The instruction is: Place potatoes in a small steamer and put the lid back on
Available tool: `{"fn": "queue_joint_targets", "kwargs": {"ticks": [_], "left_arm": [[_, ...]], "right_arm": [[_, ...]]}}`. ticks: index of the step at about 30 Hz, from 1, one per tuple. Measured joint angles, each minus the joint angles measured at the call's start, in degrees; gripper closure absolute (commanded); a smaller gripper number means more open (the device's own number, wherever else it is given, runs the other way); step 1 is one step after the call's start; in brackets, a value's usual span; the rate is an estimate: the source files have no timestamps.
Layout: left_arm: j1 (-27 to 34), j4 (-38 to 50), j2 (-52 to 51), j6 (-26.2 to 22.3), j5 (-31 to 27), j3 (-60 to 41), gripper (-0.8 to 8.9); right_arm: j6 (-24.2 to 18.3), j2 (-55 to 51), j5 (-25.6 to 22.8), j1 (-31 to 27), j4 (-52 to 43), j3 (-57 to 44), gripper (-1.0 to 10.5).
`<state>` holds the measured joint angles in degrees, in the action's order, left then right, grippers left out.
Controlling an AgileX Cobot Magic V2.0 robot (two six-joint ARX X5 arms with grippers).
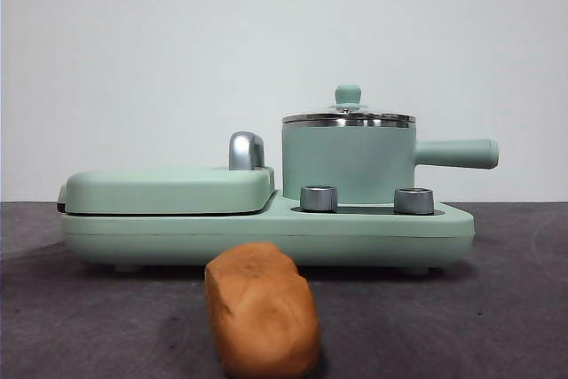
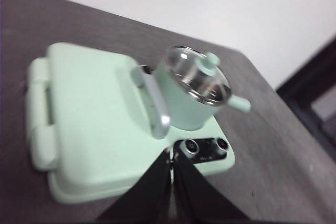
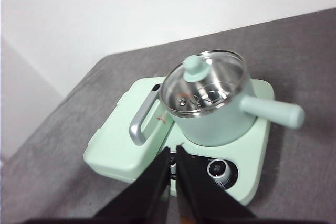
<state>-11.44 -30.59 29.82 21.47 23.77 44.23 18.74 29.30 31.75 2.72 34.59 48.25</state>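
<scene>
An orange-brown lumpy potato (image 1: 263, 308) lies on the dark table in front of the green appliance. The small steamer (image 1: 348, 164) (image 2: 185, 102) (image 3: 215, 120), a mint-green pot with a straight side handle (image 1: 457, 153), stands on the appliance's right half. The glass lid (image 1: 348, 116) (image 3: 203, 83) with its green knob rests on the pot. My left gripper (image 2: 171, 158) is shut and hovers high in front of the appliance. My right gripper (image 3: 173, 153) is shut too, held high in front of the control knobs, short of the pot. Neither arm shows in the front view.
The green appliance base (image 1: 266, 232) carries a flat grill cover (image 1: 169, 188) with a steel handle (image 1: 246, 150) on its left half. Two metal control knobs (image 1: 319, 198) (image 1: 414, 201) sit on its front. A white wall with sockets stands behind.
</scene>
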Motion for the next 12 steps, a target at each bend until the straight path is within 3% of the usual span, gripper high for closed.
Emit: {"fn": "queue_joint_targets", "kwargs": {"ticks": [7,12], "left_arm": [[-4.46,-0.57,10.38,-8.26,3.19,9.2,8.06],[-7.56,-0.57,15.91,-10.54,3.21,12.22,7.8]], "right_arm": [[-7.5,6.16,5.66,4.79,2.21,5.46,9.3],[-8.79,7.65,7.1,6.8,2.36,5.49,9.2]]}}
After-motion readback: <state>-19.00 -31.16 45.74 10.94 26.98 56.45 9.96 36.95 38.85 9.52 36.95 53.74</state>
